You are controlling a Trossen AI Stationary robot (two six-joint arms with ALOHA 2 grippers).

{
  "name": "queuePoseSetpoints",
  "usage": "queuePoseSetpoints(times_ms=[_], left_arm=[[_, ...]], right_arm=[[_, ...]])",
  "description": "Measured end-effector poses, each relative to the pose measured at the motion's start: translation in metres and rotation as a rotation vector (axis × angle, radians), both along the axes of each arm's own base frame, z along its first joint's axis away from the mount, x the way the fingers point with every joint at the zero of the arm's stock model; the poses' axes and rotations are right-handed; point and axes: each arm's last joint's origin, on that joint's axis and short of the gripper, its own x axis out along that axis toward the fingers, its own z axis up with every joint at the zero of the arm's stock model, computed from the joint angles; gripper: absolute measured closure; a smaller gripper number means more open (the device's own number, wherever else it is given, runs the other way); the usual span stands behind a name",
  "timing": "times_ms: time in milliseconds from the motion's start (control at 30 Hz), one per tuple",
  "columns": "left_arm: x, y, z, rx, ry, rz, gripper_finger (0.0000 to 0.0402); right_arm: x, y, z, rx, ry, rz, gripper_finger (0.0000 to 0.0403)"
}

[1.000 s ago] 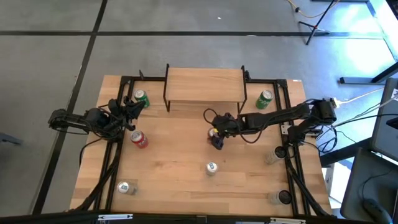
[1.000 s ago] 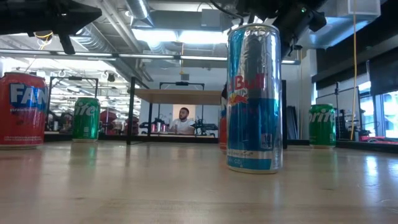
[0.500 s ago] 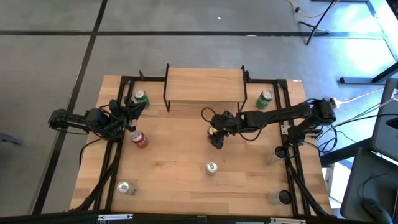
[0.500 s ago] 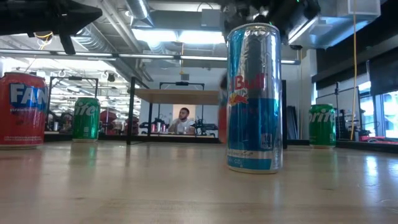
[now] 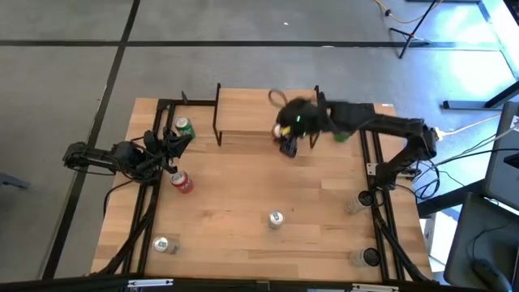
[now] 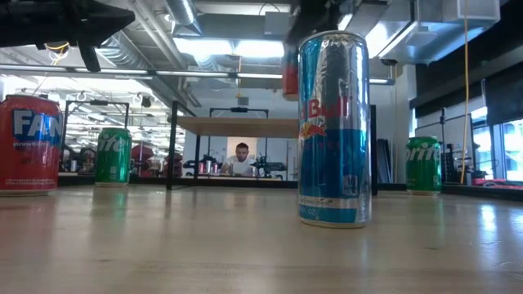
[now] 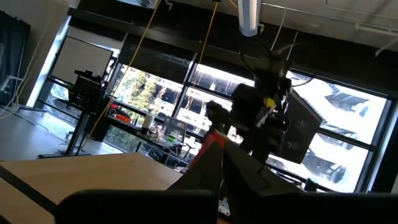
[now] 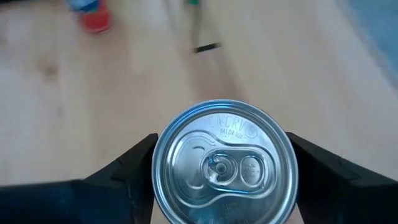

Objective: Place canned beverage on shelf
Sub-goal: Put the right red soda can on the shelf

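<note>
Seen from above, the left gripper (image 5: 173, 144) waits at the counter's (image 5: 227, 215) left side, between a green can (image 5: 184, 126) and a red can (image 5: 182, 182); whether its fingers are apart or together cannot be told. The right gripper (image 5: 289, 138) hangs over the shelf's (image 5: 247, 112) right front edge. Only the right wrist view shows its fingers (image 8: 127, 165) clamped on a can (image 8: 224, 162), silver lid facing the camera. The low view shows that can (image 6: 290, 77) red and raised above shelf height, behind a tall blue can (image 6: 333, 131), with a person (image 6: 241, 159) seated in the room beyond.
</note>
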Motion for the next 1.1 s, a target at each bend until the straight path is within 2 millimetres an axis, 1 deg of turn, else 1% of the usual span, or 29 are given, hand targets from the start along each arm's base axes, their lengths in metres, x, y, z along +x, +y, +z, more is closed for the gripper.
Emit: queuePoseSetpoints(times_ms=[67, 167, 333, 567, 700, 833, 1100], left_arm=[[0.0, 0.0, 0.0, 0.0, 0.0, -0.001, 0.0392], [0.0, 0.0, 0.0, 0.001, 0.0, -0.001, 0.0392], [0.0, 0.0, 0.0, 0.001, 0.001, 0.0, 0.0392], [0.0, 0.0, 0.0, 0.001, 0.001, 0.0, 0.0392], [0.0, 0.0, 0.0, 0.001, 0.001, 0.0, 0.0392], [0.0, 0.0, 0.0, 0.001, 0.001, 0.001, 0.0392], [0.0, 0.0, 0.0, 0.0, 0.0, 0.001, 0.0392]], right_arm=[[-0.008, -0.016, 0.009, -0.007, 0.016, -0.021, 0.0139], [-0.019, -0.041, 0.014, -0.008, 0.038, -0.052, 0.0139], [-0.036, -0.081, 0.015, -0.02, 0.045, -0.094, 0.0139], [-0.06, -0.125, 0.014, -0.021, 0.028, -0.142, 0.0139], [-0.071, -0.145, 0.01, -0.013, 0.03, -0.17, 0.0139], [-0.076, -0.161, 0.003, 0.029, 0.025, -0.171, 0.0139], [-0.07, -0.178, -0.016, 0.078, 0.05, -0.123, 0.0139]])
